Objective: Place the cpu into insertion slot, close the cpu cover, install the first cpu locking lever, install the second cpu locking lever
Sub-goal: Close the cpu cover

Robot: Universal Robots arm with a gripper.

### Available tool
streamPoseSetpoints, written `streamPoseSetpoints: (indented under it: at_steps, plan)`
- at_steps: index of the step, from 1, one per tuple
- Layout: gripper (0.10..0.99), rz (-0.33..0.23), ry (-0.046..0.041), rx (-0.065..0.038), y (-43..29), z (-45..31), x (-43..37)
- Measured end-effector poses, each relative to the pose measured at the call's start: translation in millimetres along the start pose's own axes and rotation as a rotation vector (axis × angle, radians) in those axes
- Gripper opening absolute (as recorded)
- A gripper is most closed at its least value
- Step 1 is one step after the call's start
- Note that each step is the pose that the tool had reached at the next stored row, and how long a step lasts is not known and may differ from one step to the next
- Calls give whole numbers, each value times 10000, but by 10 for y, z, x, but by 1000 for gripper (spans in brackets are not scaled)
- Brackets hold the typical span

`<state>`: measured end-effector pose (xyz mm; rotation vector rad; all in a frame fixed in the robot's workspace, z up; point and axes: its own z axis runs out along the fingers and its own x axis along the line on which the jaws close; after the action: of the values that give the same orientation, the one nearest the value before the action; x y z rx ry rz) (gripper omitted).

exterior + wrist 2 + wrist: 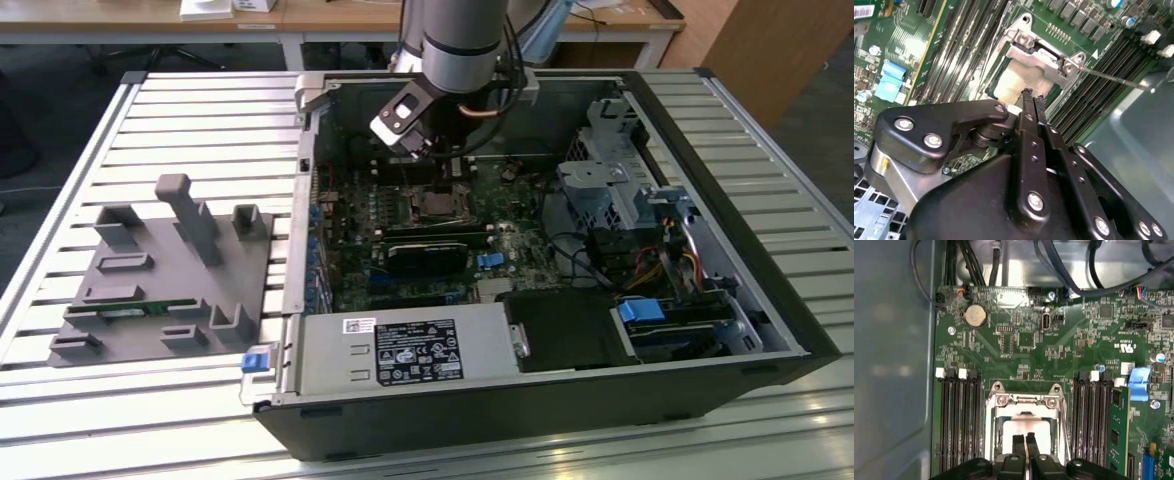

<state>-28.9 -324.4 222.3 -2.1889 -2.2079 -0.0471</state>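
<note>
Clenched empty, the tool [1025, 437] hovers over the cpu [1013, 426], which lies in the insertion slot [437, 205] on the motherboard [1019, 340]; the cpu cover [1024, 401] seems lowered around it.

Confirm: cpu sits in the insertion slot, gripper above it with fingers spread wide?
No: the gripper is shut, fingers together, as the first wrist view shows. The cpu does sit in the insertion slot, gripper above it.
</note>
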Motion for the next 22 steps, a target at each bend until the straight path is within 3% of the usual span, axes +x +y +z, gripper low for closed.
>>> streamPoseSetpoints:
  at_steps: [11,22]
  plan:
    - [153,0,-3,1,-34,59,-3]
    - [153,0,-1,0,-132,75,-2]
